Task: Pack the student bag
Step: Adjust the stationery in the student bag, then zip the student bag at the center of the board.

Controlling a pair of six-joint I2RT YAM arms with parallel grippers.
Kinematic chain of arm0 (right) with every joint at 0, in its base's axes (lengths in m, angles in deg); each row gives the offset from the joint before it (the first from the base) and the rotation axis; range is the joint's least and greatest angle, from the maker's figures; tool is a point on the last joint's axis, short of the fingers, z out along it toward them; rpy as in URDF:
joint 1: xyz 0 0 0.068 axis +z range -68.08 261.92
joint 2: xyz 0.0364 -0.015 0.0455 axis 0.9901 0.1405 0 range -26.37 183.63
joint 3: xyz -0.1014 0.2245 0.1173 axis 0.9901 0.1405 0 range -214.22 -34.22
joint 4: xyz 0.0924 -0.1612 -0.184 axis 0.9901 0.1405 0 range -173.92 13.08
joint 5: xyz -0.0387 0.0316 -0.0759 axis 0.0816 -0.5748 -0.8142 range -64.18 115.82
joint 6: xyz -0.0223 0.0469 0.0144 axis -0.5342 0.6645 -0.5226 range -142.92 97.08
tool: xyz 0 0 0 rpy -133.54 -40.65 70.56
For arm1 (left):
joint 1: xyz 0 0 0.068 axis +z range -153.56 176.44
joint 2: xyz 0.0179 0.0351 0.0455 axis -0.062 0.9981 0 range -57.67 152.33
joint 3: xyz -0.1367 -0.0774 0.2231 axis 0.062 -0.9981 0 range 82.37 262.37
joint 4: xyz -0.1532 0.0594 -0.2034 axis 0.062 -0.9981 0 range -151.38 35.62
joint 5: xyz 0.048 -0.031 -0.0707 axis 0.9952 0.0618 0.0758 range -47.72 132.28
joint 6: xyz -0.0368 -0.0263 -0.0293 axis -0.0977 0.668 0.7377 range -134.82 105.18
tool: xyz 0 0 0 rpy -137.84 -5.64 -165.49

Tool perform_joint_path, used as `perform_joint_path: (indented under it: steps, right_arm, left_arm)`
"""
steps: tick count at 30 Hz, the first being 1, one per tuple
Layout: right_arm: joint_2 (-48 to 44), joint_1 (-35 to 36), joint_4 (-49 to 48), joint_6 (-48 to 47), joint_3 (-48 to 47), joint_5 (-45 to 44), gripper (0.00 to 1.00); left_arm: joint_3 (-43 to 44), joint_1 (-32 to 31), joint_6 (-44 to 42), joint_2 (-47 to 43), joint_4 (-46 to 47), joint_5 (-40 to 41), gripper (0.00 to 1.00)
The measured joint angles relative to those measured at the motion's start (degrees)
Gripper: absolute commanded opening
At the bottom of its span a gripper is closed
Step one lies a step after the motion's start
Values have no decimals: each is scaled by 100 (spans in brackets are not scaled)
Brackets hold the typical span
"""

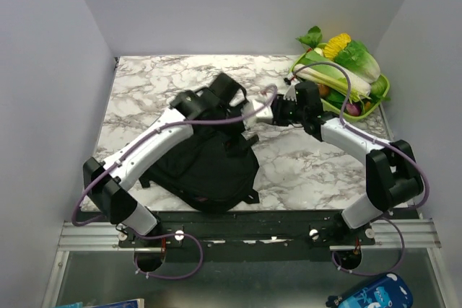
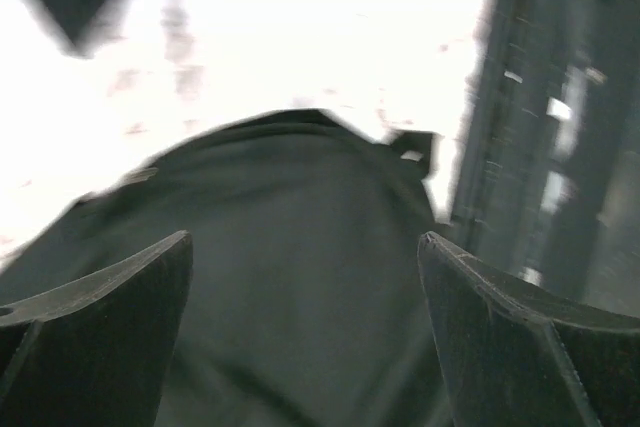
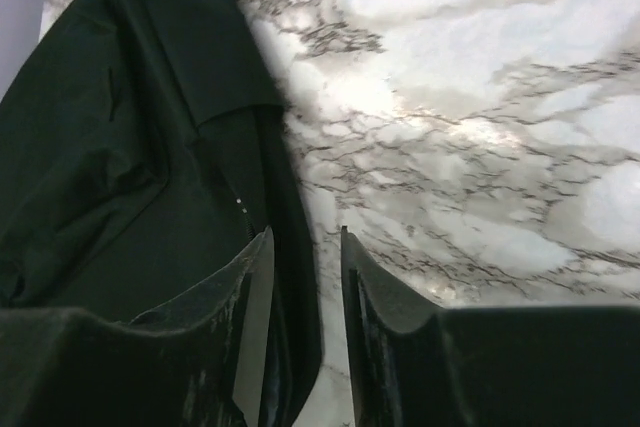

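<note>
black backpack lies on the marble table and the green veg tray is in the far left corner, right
No: the green vegetable tray is in the far right corner, as the top external view shows. The black backpack does lie on the marble table.

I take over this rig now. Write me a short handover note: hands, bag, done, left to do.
Left hand: wide open, empty, hovering over the student bag.
Right hand: slightly open, holding nothing, beside the bag's edge above the marble table.
Bag: lies slumped on the table, centre-left; its inside is not visible.
Done: cannot confirm anything packed.
Left: probably packing and closing.
The vegetable tray sits at the far right corner.
</note>
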Motion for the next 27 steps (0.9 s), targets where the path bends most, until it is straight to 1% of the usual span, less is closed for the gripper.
perform_joint_path:
  steps: [1, 3, 4, 5, 7, 8, 10, 15, 18, 19, 21, 22, 27]
  right_arm:
    - [94, 46, -13, -72, -17, 70, 46]
    - [264, 186, -68, -219, -129, 240, 49]
    - [345, 264, -140, -297, -201, 310, 55]
    - [420, 352, -225, -374, -269, 372, 57]
    - [520, 525, -415, -529, -348, 479, 64]
    - [549, 592, -503, -601, -354, 511, 66]
    - [616, 721, -612, -737, -372, 560, 69]
    - [920, 874, -673, -1019, -501, 608, 74]
    - [1086, 955, -664, -1207, -632, 533, 75]
    - [1147, 997, -669, -1263, -697, 492, 75]
    - [1281, 1123, -671, -1388, -870, 352, 75]
    - [1338, 1191, -678, -1434, -938, 299, 73]
    - [1679, 1456, -704, -1598, -1279, -85, 65]
  left_arm:
    - [262, 240, -28, 0, 33, 103, 99]
    - [844, 1008, -114, 11, 129, 313, 99]
    - [1025, 1305, -144, 17, 184, 420, 99]
    - [1193, 1676, -181, 48, 238, 474, 99]
    - [1316, 2131, -247, 142, 319, 544, 99]
    - [1316, 2297, -295, 227, 343, 560, 99]
    - [1263, 2437, -356, 459, 356, 555, 99]
    - [1156, 2465, -455, 1244, 365, 494, 98]
    - [1176, 2529, -426, 1665, 426, 396, 88]
    - [1178, 2583, -409, 1786, 468, 372, 81]
    - [1231, 2686, -345, 1941, 511, 323, 79]
    - [1272, 2752, -308, 2017, 562, 295, 77]
    - [1368, 2977, -177, 2127, 713, 162, 77]
